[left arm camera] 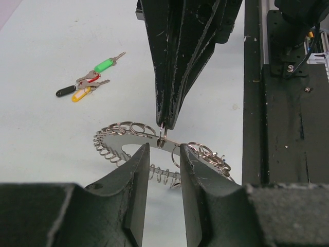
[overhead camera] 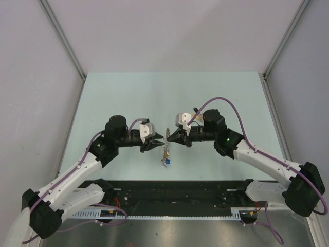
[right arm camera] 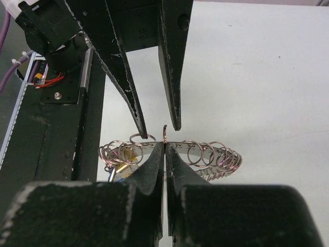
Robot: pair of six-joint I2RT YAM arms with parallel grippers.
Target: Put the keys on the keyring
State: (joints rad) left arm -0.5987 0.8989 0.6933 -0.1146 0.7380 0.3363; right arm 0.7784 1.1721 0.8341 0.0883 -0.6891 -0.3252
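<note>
Above pale tabletop [overhead camera: 128,98], right pincer [right arm camera: 164,146] pinches a small loop on the keyring [left arm camera: 115,135]; left pincer [left arm camera: 160,152], gaping just opposite, should close squarely, without twisting.

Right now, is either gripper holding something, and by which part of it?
The right gripper is shut on the keyring, pinching a small upright loop on its rim. The left gripper is open around the same spot and grips nothing.
</note>
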